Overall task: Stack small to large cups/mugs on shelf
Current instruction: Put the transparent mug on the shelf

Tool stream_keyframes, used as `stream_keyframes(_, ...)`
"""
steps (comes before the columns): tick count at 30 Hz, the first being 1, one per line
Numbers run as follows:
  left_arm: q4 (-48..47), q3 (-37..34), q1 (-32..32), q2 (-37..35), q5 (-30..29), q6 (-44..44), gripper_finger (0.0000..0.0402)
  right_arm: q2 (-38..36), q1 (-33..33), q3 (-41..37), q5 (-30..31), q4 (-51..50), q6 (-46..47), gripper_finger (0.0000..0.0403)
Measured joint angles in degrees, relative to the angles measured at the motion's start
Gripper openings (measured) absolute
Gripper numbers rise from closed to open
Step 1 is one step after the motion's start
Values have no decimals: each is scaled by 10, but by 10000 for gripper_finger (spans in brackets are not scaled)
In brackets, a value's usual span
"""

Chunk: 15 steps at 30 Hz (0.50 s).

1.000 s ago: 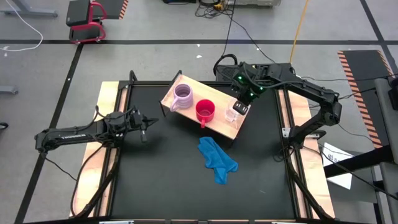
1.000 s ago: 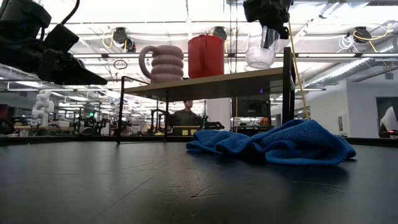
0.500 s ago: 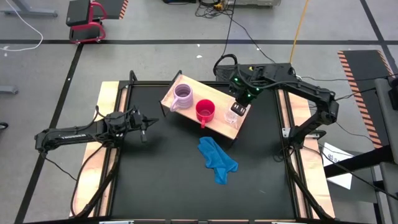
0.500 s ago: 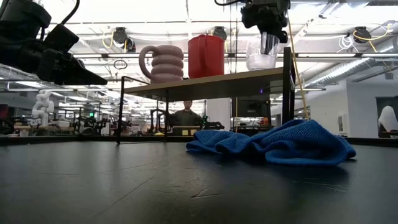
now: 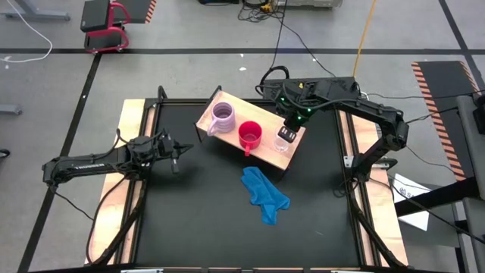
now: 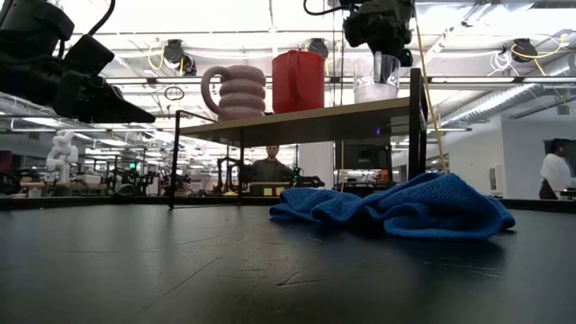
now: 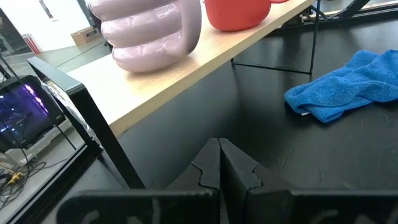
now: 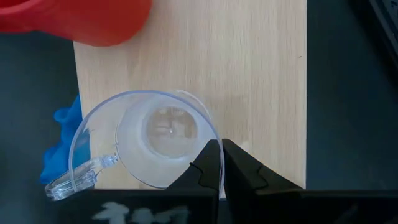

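The light wooden shelf point(image 5: 256, 114) stands on thin legs at the table's far middle. On its top stand the ribbed lilac-pink mug point(image 5: 222, 116) point(image 6: 236, 90) point(image 7: 149, 31) and the red mug point(image 5: 250, 135) point(image 6: 297, 81) point(image 8: 74, 18). The clear cup point(image 5: 282, 142) point(image 6: 378, 83) point(image 8: 155, 137) is upright at the shelf's right end. My right gripper point(image 5: 289, 132) point(image 6: 385, 61) point(image 8: 220, 155) is over that cup, shut on it. My left gripper point(image 5: 176, 152) point(image 7: 219, 163) hangs shut over the table's left side and touches nothing. My right gripper holds the clear cup by its rim point(image 8: 213, 138), on the side opposite the handle point(image 8: 78, 179). It comes from above, pointing down. One finger is inside the cup and one outside, the wall pinched between them. The cup is upright with its base down on the shelf top.
A crumpled blue cloth point(image 5: 265, 193) point(image 6: 396, 207) point(image 7: 348, 87) lies on the black tabletop in front of the shelf. Bare tabletop spreads to the near and left sides. A person stands in the room far behind the table point(image 6: 268, 165).
My right gripper has come down and a little toward the table's left, carrying the clear cup. The cup was tilted and lifted clear above the shelf's right end; it now stands upright with its base on the shelf top. The gripper stays shut on it.
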Motion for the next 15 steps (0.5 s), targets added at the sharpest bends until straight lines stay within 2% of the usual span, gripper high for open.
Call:
stream_keyframes(3,0,0,0,0,3,0,3,0,0,0,1,3,9,0)
stream_keyframes(7,0,0,0,0,4,0,3,0,15,0,46,4,15,0)
stream_keyframes(15,0,0,0,0,4,0,3,2,56,-2,91,24,23,0)
